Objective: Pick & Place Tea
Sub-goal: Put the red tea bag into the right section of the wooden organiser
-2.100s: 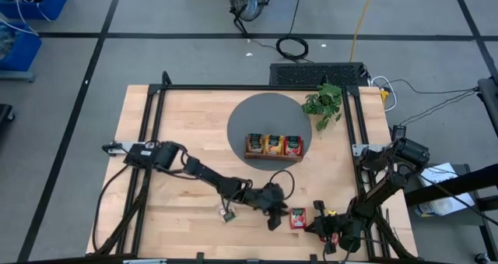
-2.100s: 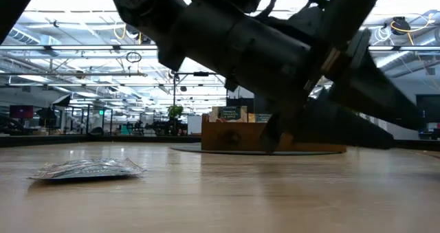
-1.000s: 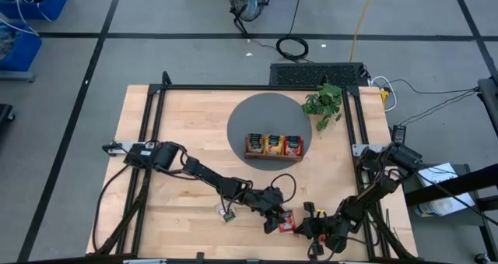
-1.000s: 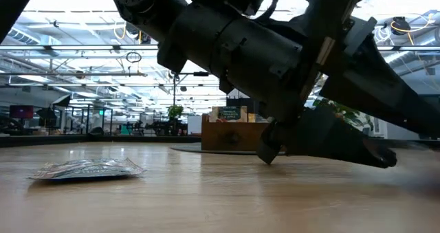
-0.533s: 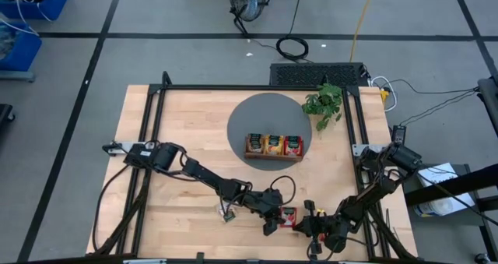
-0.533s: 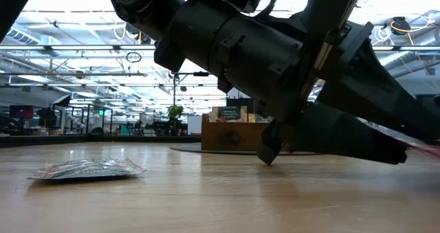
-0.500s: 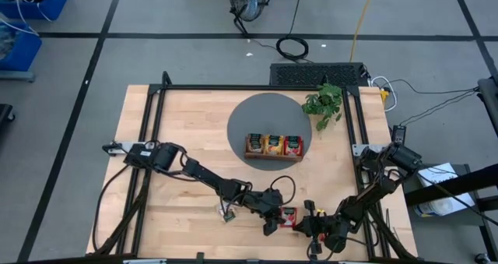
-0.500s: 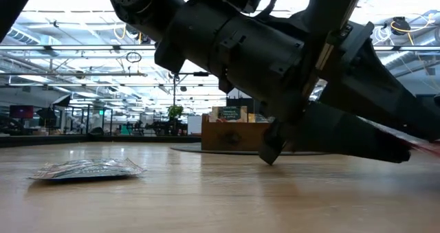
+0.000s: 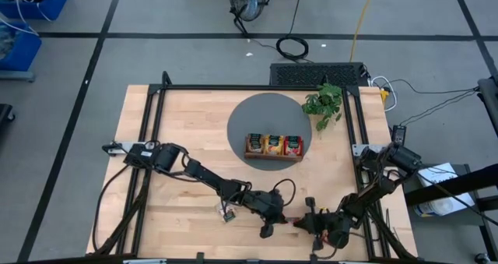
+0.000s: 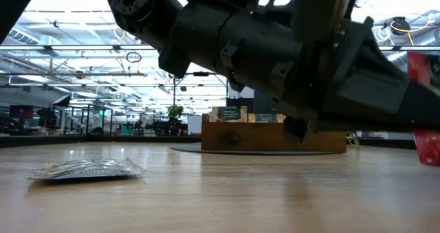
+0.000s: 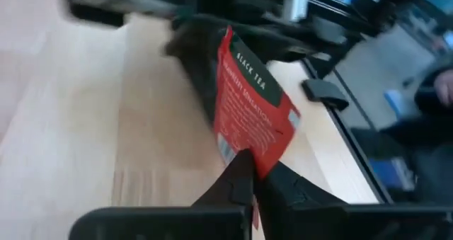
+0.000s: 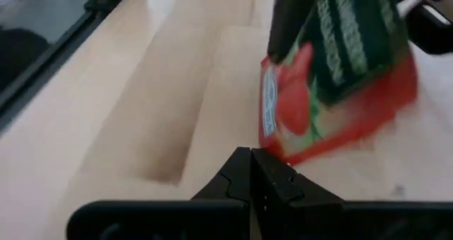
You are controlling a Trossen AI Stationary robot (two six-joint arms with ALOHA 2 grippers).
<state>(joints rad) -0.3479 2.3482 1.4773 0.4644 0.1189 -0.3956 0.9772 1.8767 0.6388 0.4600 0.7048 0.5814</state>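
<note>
A red tea sachet (image 11: 251,105) stands on edge near the table's near edge, between my two grippers; it also shows in the high view (image 9: 290,219) and at the right of the low view (image 10: 426,68). My left gripper (image 11: 248,170) is shut on it, reaching in from the table's left (image 9: 282,217). My right gripper (image 12: 251,158) is shut and faces it from the right (image 9: 300,220), its tips by the sachet's lower corner. A pale sachet (image 10: 86,169) lies flat on the table (image 9: 226,215). More sachets stand in the wooden tray (image 9: 273,146). My left gripper pinches the red sachet's edge (image 11: 249,153) between its two fingers, coming from the table's left and slanting slightly down. The sachet stands upright beyond the fingertips, printed face turned sideways. Whether its lower edge rests on the table I cannot tell. My right gripper's shut tips sit by the sachet's lower corner (image 12: 272,148); whether they touch it I cannot tell.
The tray sits on a dark round mat (image 9: 249,112) at the table's far middle, with a green plant (image 9: 323,104) to its right. Bare wood lies left of the arms. Black frame rails (image 9: 152,139) run along the table's sides.
My left gripper has shut on the red sachet and rolled its wrist. The sachet, which lay flat on the table between the grippers, now stands on edge. My right gripper has stayed close beside it, shut.
</note>
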